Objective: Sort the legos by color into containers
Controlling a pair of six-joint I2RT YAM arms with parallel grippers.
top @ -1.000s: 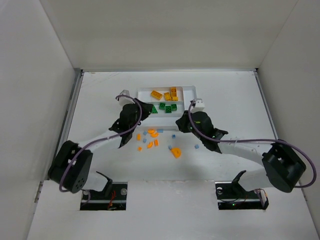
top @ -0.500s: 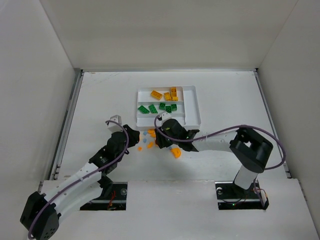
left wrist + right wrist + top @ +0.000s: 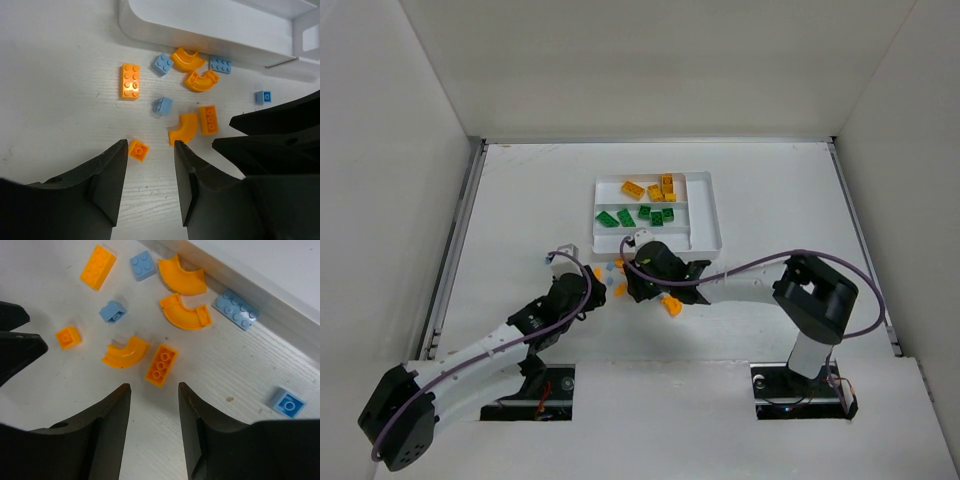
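The white tray (image 3: 712, 215) holds orange-yellow legos (image 3: 650, 187) in its far slot and green legos (image 3: 642, 215) in the second slot. Loose orange and light blue legos lie just in front of it. My left gripper (image 3: 590, 293) (image 3: 150, 150) is open and empty, low over the table, with a small orange square (image 3: 138, 150) at its left fingertip. My right gripper (image 3: 632, 283) (image 3: 154, 390) is open and empty, with an orange three-stud brick (image 3: 161, 365) just ahead of its tips. An orange curved piece (image 3: 126, 351) lies beside that brick.
More loose pieces: an orange brick (image 3: 130, 80), two curved orange pieces (image 3: 186, 57) (image 3: 200, 80), several blue bricks (image 3: 162, 64) (image 3: 220, 65) (image 3: 288, 402). A larger orange piece (image 3: 672, 306) lies right of the grippers. The two grippers face each other closely across the pile. The tray wall (image 3: 200, 40) is right behind.
Both grippers have left the tray and come down to the loose pile. In the last half second the left gripper moved right toward the pile and the right shifted slightly.
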